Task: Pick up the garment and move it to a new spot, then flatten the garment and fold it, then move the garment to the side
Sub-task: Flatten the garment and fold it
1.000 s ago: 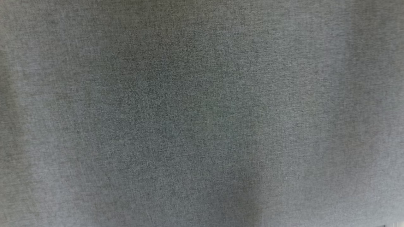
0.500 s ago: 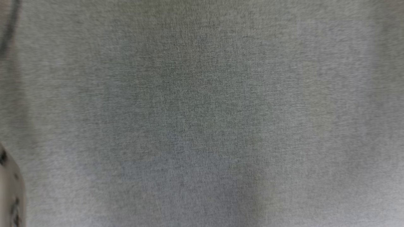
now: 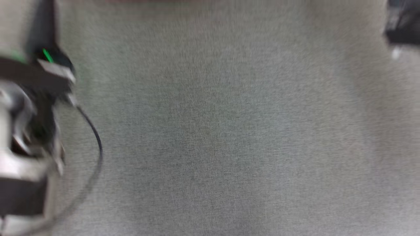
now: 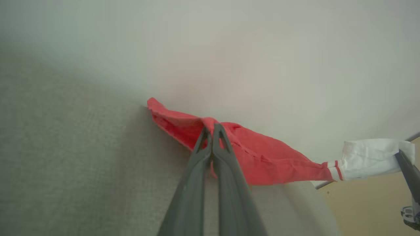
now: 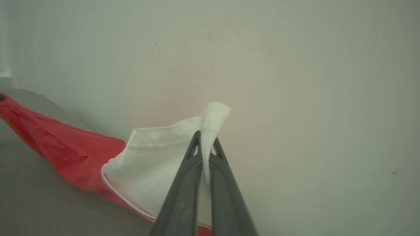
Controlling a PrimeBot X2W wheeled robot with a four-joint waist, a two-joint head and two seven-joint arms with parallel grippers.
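Observation:
The garment (image 4: pixel 262 154) is red with a white end (image 4: pixel 367 157) trimmed in red stripes. It hangs stretched between my two grippers over the grey cloth-covered surface (image 4: pixel 82 164). My left gripper (image 4: pixel 212 131) is shut on a fold of the red part. My right gripper (image 5: pixel 206 141) is shut on a pinch of the white end (image 5: pixel 154 164), with the red part (image 5: pixel 65 144) trailing off to its left. A dark finger (image 4: pixel 407 167) of the right gripper meets the white end at the right edge of the left wrist view.
In the blurred head view the grey surface (image 3: pixel 213 131) spreads wide, with my left arm (image 3: pixel 29 108) and its black cable (image 3: pixel 95 137) at the left and a dark arm part (image 3: pixel 402 26) at the upper right. A pale wall (image 4: pixel 229 49) stands behind. Beige floor (image 4: pixel 367 209) lies beyond the surface's edge.
The head camera has moved: the picture was grey cloth alone, and now my left arm with its cable stands at the left edge and a dark part at the upper right.

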